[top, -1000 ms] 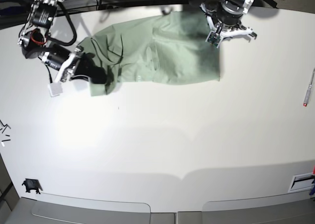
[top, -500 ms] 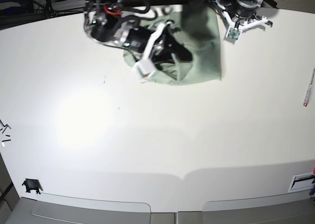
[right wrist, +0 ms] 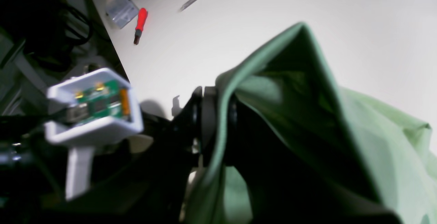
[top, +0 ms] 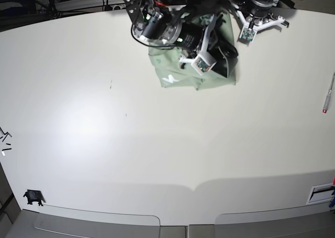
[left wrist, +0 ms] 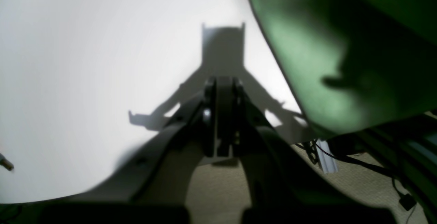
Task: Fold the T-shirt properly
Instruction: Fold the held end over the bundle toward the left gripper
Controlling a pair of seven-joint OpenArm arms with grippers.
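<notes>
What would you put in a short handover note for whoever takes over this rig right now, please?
Right gripper: shut on a raised edge of the T-shirt, holding it over the rest of the garment.
Left gripper: shut, empty, beside the shirt at the table's far edge.
T-shirt: mostly flat, partly folded over at the far edge, partly hidden under the right arm.
Done: one side is lifted across.
Left: lay that edge down, release, flatten, finish the folds.
</notes>
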